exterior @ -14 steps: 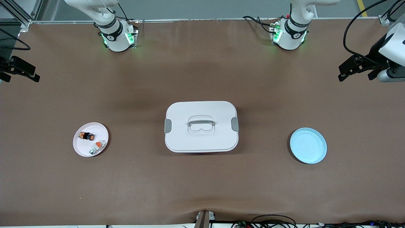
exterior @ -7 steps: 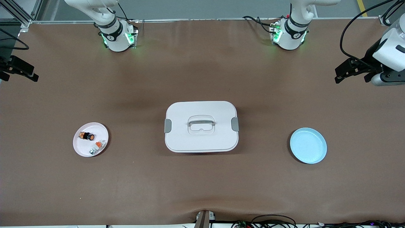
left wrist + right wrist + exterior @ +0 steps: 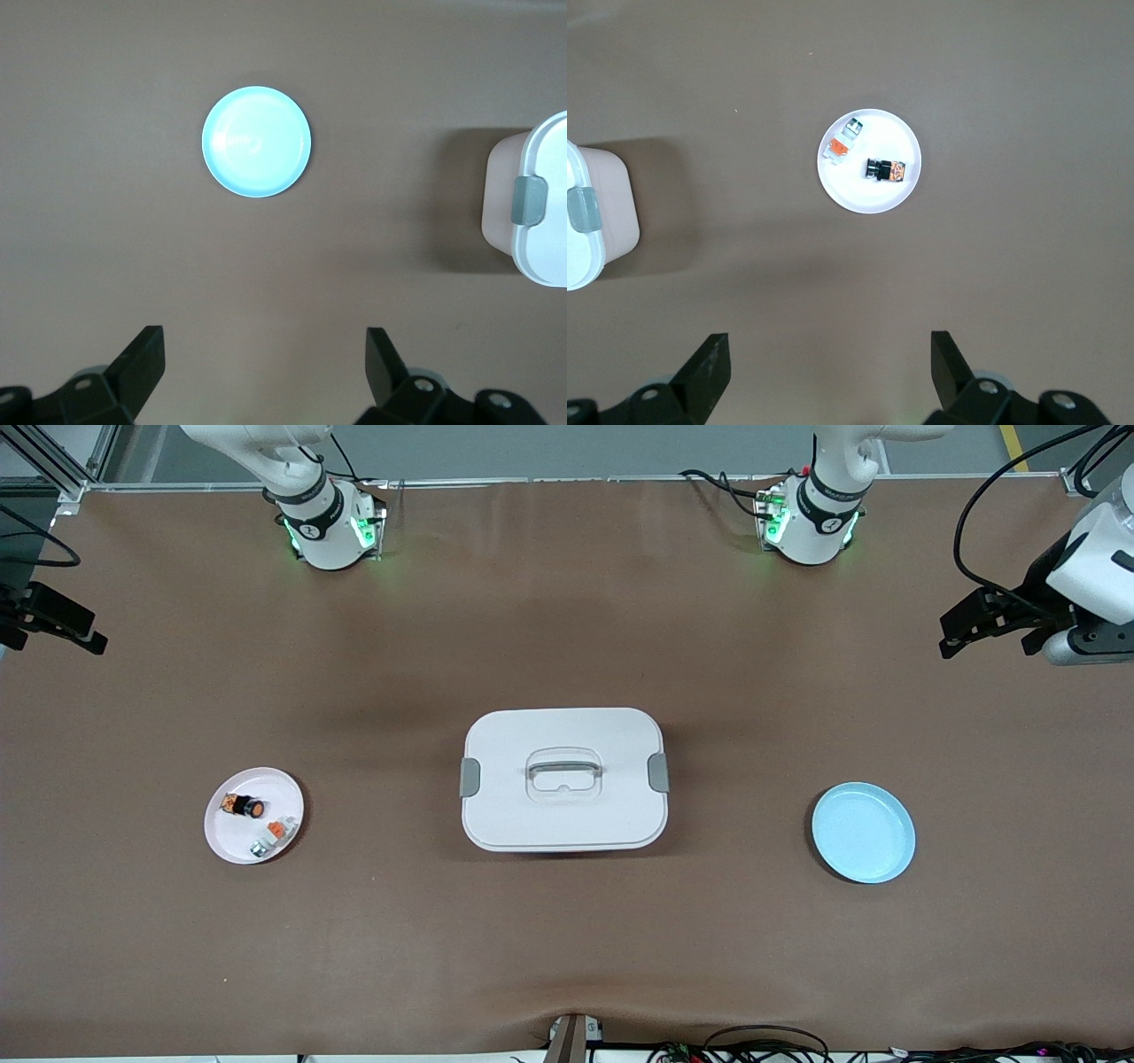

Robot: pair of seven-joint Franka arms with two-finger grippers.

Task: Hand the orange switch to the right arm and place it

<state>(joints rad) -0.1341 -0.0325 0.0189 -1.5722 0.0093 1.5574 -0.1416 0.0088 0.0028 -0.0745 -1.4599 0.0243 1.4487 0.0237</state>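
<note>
You see a brown table [image 3: 567,939], a white box [image 3: 564,815] with grey latches, a pale blue plate [image 3: 864,833], a white plate [image 3: 230,841] and the black-and-orange switch [image 3: 244,807].

A brown-covered table [image 3: 567,939] carries three things in a row across its middle: a white plate [image 3: 232,843] toward the right arm's end, a lidded white box [image 3: 564,779] at the centre, a light blue plate [image 3: 864,833] toward the left arm's end.

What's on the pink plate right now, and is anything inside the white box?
The pink plate holds the orange switch and a small white-grey part with an orange tab, lying apart. The white box has its lid on, so its contents are hidden.
</note>
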